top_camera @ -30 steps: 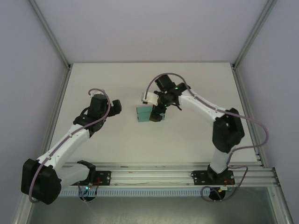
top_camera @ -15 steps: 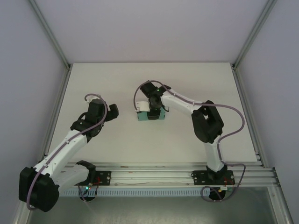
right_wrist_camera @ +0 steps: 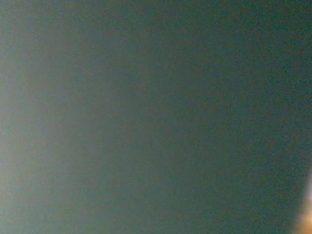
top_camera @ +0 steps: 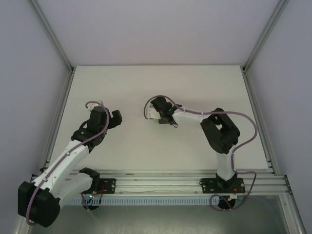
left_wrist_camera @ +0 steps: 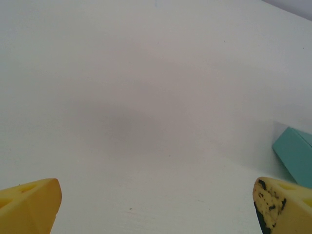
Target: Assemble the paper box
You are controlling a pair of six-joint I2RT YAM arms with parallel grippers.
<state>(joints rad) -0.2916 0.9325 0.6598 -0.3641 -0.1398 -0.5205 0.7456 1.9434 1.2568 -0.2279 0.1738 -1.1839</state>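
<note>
Pressing the small teal-green thin-card paper box (left_wrist_camera: 295, 157) flat against the white surface (top_camera: 195, 87) looked to be the step in hand. The right gripper (top_camera: 164, 116) sat directly on top of the box, covering it from above, and its wrist camera was so close that it saw only blurred teal card (right_wrist_camera: 146, 117). Whether that gripper was spread or pinching a flap could not be told. The left gripper (left_wrist_camera: 156, 210) hung well to the left of the box with its yellow fingertips (left_wrist_camera: 30, 207) spread wide and holding nothing. The next move probably called for lifting off the box to check that the flaps had seated, with the left gripper brought in to steady it. A second earlier the box had lain exposed beside the right gripper. Since then the right arm had folded inward and sunk over it, and the left gripper had drawn slightly away.
</note>
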